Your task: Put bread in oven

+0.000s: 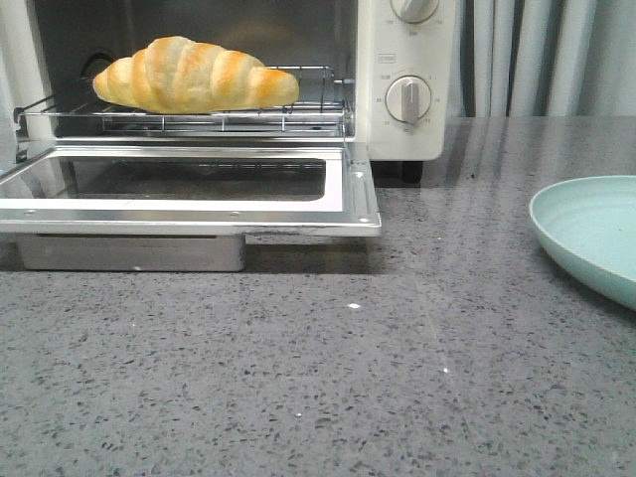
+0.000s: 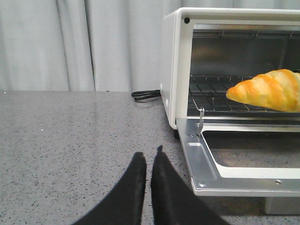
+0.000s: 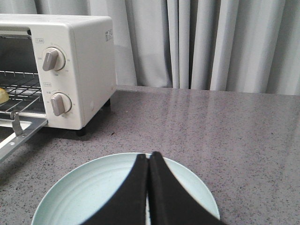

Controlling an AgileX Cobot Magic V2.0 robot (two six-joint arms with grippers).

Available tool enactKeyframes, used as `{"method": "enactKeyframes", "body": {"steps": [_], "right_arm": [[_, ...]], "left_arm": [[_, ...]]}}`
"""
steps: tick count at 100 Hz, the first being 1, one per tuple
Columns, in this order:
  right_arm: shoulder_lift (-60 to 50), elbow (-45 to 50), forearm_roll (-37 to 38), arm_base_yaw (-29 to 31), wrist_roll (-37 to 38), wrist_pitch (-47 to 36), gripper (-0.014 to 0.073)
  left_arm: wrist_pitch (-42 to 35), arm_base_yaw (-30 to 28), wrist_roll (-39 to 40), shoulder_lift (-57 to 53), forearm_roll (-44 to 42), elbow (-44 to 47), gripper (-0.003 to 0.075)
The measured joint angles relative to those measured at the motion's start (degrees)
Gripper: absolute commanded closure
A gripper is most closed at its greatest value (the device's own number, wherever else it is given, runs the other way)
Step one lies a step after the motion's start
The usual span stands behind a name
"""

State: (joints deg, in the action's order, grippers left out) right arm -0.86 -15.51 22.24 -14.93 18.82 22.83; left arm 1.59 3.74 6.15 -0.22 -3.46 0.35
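Observation:
The bread (image 1: 194,76), a golden ridged croissant, lies on the wire rack (image 1: 298,114) inside the cream-white oven (image 1: 397,139). The oven door (image 1: 199,209) hangs open, flat over the counter. The bread also shows in the left wrist view (image 2: 267,90), and its tip in the right wrist view (image 3: 3,96). My left gripper (image 2: 149,158) is shut and empty, low over the counter, left of the open door. My right gripper (image 3: 148,157) is shut and empty, above the mint-green plate (image 3: 84,192). Neither gripper shows in the front view.
The mint-green plate (image 1: 596,229) sits at the right of the grey speckled counter. Two round knobs (image 3: 56,82) face front on the oven's right panel. A black power cord (image 2: 146,95) lies behind the oven's left side. Grey curtains hang behind.

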Motion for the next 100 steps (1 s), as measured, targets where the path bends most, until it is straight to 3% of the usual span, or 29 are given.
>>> {"method": "enactKeyframes", "body": {"steps": [100], "right_arm": [[0.0,0.0,0.0,0.0,0.0,0.0,0.0648]], "left_arm": [[0.1,0.0,-0.6,0.0,1.7,0.0,0.074]]}}
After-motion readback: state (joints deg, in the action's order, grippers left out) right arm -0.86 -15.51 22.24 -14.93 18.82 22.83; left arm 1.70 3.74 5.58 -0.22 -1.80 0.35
